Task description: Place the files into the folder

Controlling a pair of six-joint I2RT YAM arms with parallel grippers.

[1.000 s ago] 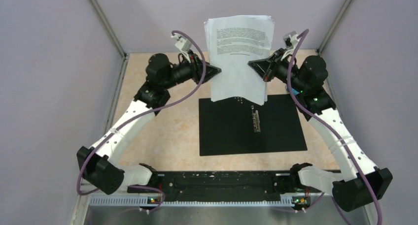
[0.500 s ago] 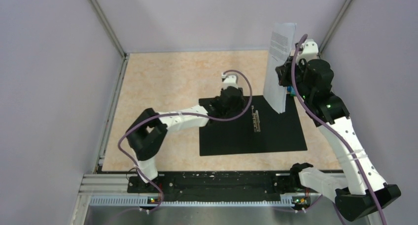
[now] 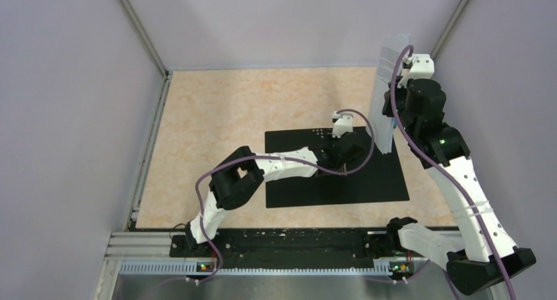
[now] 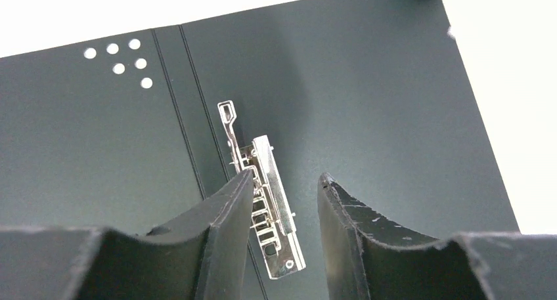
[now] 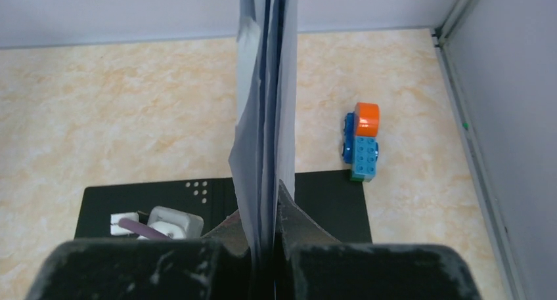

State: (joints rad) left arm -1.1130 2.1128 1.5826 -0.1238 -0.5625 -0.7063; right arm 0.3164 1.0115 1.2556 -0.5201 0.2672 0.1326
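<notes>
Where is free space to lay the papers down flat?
Free: the bare table left of the folder and beyond it, and the folder's right half past the metal clip. Crowded: at the clip, under the left gripper, and the far right corner, with the right gripper, files, toy block.

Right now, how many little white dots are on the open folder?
6 dots, clustered on the folder near its far edge, left of the clip: a row of three, then two, then one. None seems hidden.

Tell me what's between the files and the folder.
The left gripper, jaws open over the clip, and its arm lie over the folder. The right gripper holds the files upright at its far right edge.
</notes>
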